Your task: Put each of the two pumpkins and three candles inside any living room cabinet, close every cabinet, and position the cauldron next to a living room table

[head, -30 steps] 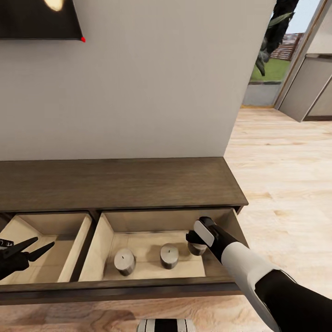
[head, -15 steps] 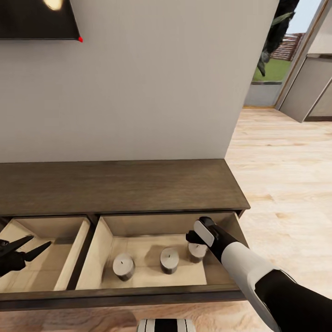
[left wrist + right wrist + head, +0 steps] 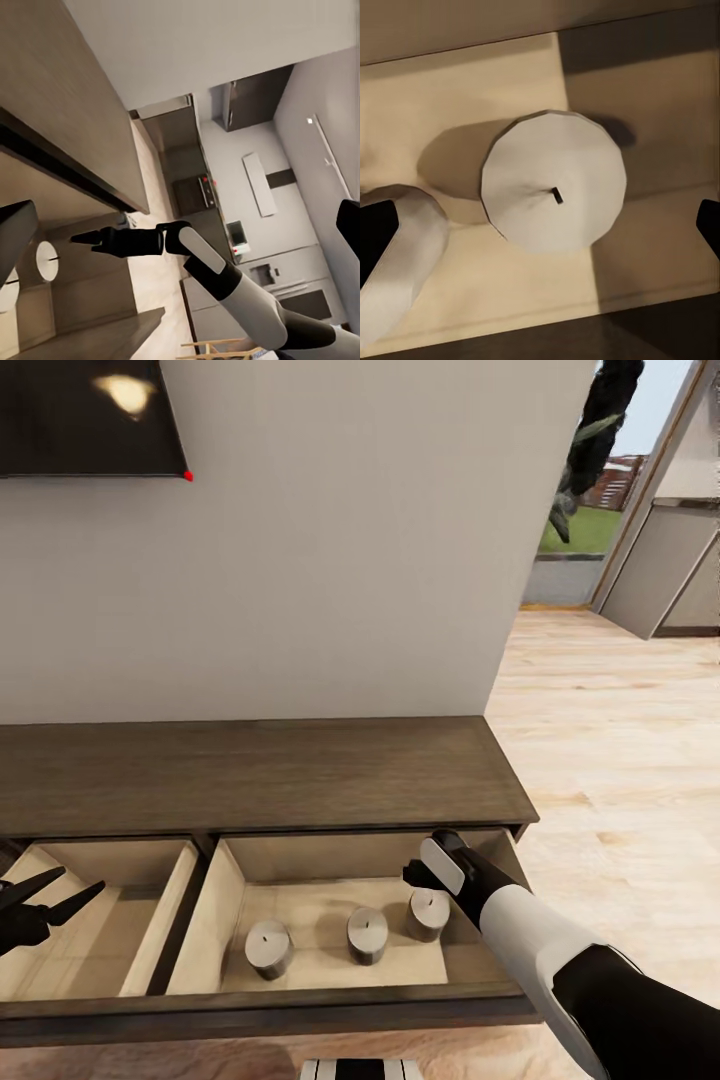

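Observation:
The dark-brown cabinet (image 3: 260,770) stands against the wall with two drawers pulled out. Three grey-brown candles stand upright in the right drawer, at its left (image 3: 268,945), middle (image 3: 367,933) and right (image 3: 428,913). My right gripper (image 3: 416,878) hangs just above the right candle (image 3: 553,180). It is open, with its dark fingertips (image 3: 375,240) well apart on either side of the candle and not touching it. My left gripper (image 3: 50,895) is open over the left drawer (image 3: 110,930). The left wrist view catches the right arm (image 3: 202,259) and a candle (image 3: 46,260).
A dark wall screen (image 3: 80,410) hangs above the cabinet at the upper left. To the right of the cabinet's end lies pale wood floor (image 3: 620,760), leading to a doorway (image 3: 600,530) with a plant and greenery beyond.
The head view has shifted a little, so the screen sits lower in the picture. The right candle now shows more fully below the right gripper. Both arms hold about the same pose.

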